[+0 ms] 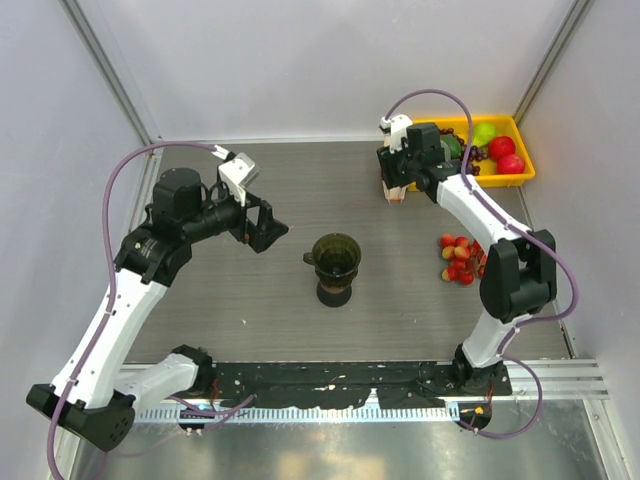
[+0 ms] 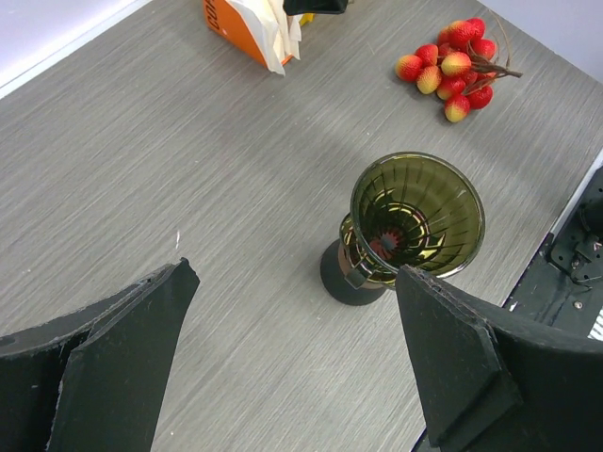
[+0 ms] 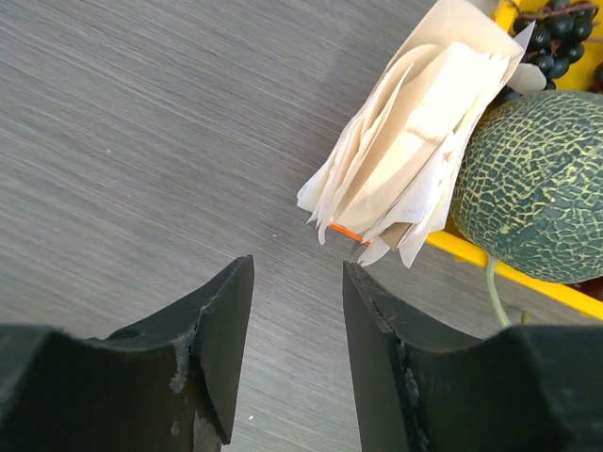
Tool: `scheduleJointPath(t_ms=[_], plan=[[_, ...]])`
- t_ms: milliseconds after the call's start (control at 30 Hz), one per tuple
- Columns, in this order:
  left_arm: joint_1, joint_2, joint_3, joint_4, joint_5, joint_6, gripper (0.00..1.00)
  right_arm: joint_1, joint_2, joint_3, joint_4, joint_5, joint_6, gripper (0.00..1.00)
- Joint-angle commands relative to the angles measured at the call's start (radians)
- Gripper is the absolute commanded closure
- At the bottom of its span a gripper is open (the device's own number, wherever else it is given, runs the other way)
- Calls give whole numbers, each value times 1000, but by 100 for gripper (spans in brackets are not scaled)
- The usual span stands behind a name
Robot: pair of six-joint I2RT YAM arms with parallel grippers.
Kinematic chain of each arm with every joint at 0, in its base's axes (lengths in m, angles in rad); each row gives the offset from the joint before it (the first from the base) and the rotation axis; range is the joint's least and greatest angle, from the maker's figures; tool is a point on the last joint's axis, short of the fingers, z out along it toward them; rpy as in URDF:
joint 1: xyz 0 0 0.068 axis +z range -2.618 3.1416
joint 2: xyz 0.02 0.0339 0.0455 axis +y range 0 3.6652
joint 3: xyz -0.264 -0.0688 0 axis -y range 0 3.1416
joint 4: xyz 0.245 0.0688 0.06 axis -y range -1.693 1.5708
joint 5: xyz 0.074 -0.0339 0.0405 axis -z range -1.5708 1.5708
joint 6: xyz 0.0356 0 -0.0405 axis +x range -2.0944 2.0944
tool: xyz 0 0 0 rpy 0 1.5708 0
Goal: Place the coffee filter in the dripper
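Note:
The dark olive dripper (image 1: 336, 258) stands on a small black cup in the middle of the table; the left wrist view shows its ribbed, bare inside (image 2: 417, 217). No single coffee filter lies apart: only the upright pack of white papers with an orange edge (image 3: 415, 141) shows, at the far right (image 1: 394, 190). My right gripper (image 3: 298, 268) is open and empty, just short of the pack's lower edge (image 1: 392, 172). My left gripper (image 2: 292, 273) is open and empty, hovering left of the dripper (image 1: 270, 232).
A yellow tray (image 1: 522, 140) with fruit stands at the back right; a green melon (image 3: 537, 184) and dark grapes (image 3: 556, 28) sit just to the right of the pack. A bunch of red lychees (image 1: 458, 258) lies right of the dripper, beside my right arm.

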Motion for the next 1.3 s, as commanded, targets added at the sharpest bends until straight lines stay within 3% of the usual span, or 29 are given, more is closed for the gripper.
scheduleJointPath(t_ms=[0,333,1267], plan=[[5,19,25,48,-2,-19,1,10,43,85,93,64,9,52],[5,53,44,46,15,-22,1,18,102,124,105,44,16,65],[5,64,54,52,41,-54,1,55,209,177,46,83,21,68]])
